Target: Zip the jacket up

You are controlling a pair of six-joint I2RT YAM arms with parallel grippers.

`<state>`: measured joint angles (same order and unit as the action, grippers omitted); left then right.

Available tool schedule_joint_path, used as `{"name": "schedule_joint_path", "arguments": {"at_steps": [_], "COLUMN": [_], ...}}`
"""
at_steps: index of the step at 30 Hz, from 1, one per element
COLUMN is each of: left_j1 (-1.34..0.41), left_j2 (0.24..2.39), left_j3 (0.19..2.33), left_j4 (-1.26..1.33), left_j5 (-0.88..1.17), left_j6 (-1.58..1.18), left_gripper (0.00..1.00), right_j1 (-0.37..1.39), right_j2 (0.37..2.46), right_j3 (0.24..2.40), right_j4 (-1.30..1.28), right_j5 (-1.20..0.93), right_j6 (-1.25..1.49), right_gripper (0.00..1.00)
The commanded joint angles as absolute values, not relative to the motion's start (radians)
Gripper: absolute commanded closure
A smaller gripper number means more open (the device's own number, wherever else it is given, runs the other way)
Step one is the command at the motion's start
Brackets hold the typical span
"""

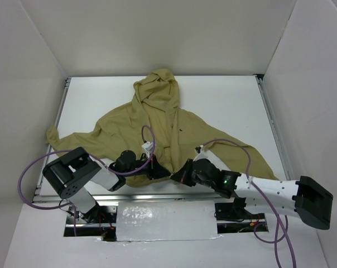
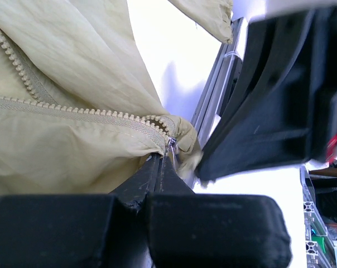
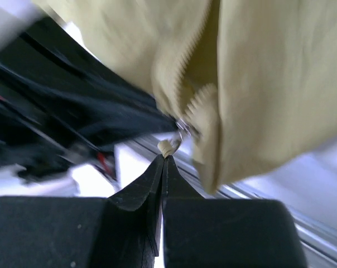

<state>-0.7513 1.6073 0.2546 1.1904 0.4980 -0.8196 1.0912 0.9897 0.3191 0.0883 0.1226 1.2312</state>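
A white counter (image 1: 224, 100) fills the floor of a pale, walled enclosure, and the khaki jacket (image 1: 157, 128) lies spread over its middle: hood toward the top of the frame, sleeves reaching out to the left and right edges, hem near the bottom. Both arms meet at the centre of that hem. The left tool (image 1: 156, 168) is closed, its tips pinching the hem corner where the zipper teeth (image 2: 73, 109) end at a small silver piece (image 2: 171, 146). The two rows of teeth spread apart toward the upper left of the left wrist view, unjoined. The right tool (image 1: 178, 174) is also closed, its fingers (image 3: 171, 178) pressed together just beside the left one. A small pale tab (image 3: 167, 146) sits at its very tips, below the blurred zipper; whether it is pinched cannot be told
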Motion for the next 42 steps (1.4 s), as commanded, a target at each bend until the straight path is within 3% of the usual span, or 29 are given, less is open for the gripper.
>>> {"name": "schedule_joint_path", "arguments": {"at_steps": [1, 9, 20, 37, 42], "left_j1": [-0.749, -0.749, -0.772, -0.831, -0.841], "left_j2": [1.617, 1.621, 1.603, 1.486, 1.486], "left_j3": [0.247, 0.242, 0.216, 0.184, 0.153], "left_j4": [1.287, 1.305, 1.286, 1.163, 1.198], "left_j5": [0.523, 0.548, 0.557, 0.511, 0.471], "left_j6": [-0.819, -0.818, -0.819, -0.770, -0.811], "left_gripper": [1.00, 1.00, 1.00, 1.00, 1.00], "right_j1": [1.037, 0.879, 0.781, 0.698, 0.575], "right_j2": [0.931, 0.939, 1.114, 1.227, 1.377], "right_j3": [0.316, 0.347, 0.393, 0.575, 0.710], "right_j4": [0.195, 0.259, 0.394, 0.334, 0.321], "right_j5": [0.147, 0.038, -0.077, -0.121, -0.228], "right_j6": [1.282, 1.282, 1.284, 1.187, 1.112], "right_gripper": [1.00, 1.00, 1.00, 1.00, 1.00]}}
